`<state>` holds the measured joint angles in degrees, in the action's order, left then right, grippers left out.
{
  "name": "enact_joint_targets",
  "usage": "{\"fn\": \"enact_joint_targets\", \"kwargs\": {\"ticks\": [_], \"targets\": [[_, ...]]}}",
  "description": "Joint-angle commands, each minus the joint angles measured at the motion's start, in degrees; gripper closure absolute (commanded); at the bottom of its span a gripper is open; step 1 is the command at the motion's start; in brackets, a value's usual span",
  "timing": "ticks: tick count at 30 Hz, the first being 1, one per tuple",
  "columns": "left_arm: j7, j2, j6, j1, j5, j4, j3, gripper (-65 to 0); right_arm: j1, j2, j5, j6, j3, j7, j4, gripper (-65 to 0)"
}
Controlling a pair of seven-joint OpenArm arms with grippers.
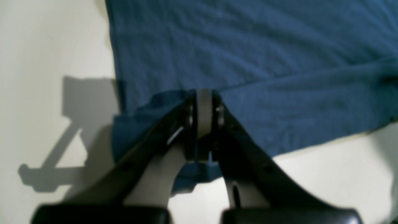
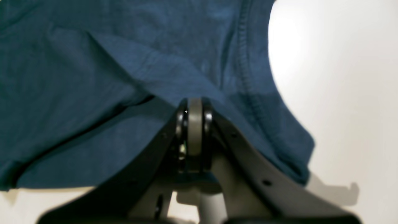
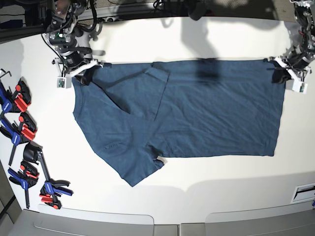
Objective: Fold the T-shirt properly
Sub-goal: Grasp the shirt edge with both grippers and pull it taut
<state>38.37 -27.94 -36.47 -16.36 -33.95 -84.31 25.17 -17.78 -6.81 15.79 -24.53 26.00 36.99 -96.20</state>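
Note:
The dark navy T-shirt [image 3: 197, 113] lies spread on the white table, one sleeve folded in over the chest and the other sticking out toward the front. My left gripper [image 3: 279, 70] is at the far right corner of the shirt and is shut on the T-shirt's edge. In the left wrist view the left gripper [image 1: 203, 96] pinches the cloth [image 1: 248, 46], with a flap hanging under the fingers. My right gripper [image 3: 84, 74] is at the far left corner, shut on the T-shirt by the shoulder. In the right wrist view the right gripper [image 2: 194, 105] bites the fabric [image 2: 93, 77] next to a stitched hem.
Several blue and red clamps [image 3: 22, 132] lie along the table's left edge. Bare white table [image 3: 221, 191] runs in front of the shirt to the front edge. A small white label [image 3: 305, 191] sits at the right front.

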Motion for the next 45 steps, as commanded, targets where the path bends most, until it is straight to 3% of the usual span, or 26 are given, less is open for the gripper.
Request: {"fn": "enact_joint_targets", "kwargs": {"ticks": [1,9,15,22,40,45], "targets": [[-1.20,-1.09,-0.17,0.31,-0.57,-0.28,0.48,0.0,0.57,-0.68,-0.50,0.42,0.17,-1.75,-0.07,0.0],[-3.69,-1.14,1.55,0.33,-0.50,5.09,0.48,0.0,1.55,-0.70,-0.63,0.52,0.17,-3.58,9.07,0.0],[2.45,-1.31,1.55,0.15,-0.59,7.26,0.50,0.0,1.42,-1.01,1.81,-0.55,0.20,0.24,9.81,0.0],[5.77,-3.13,1.57,-1.07,-1.86,6.91,0.68,0.0,-0.44,-2.78,2.84,-1.86,0.26,3.98,9.46,0.0],[5.77,-4.61,1.53,-15.54,-4.00,3.69,0.76,0.0,-16.81,-3.85,4.07,-1.86,0.31,4.61,-3.41,0.0],[5.77,-4.11,1.53,-18.08,-4.04,3.69,4.13,0.0,-18.29,-3.85,2.19,-1.81,0.31,4.61,-4.96,0.0]]}}
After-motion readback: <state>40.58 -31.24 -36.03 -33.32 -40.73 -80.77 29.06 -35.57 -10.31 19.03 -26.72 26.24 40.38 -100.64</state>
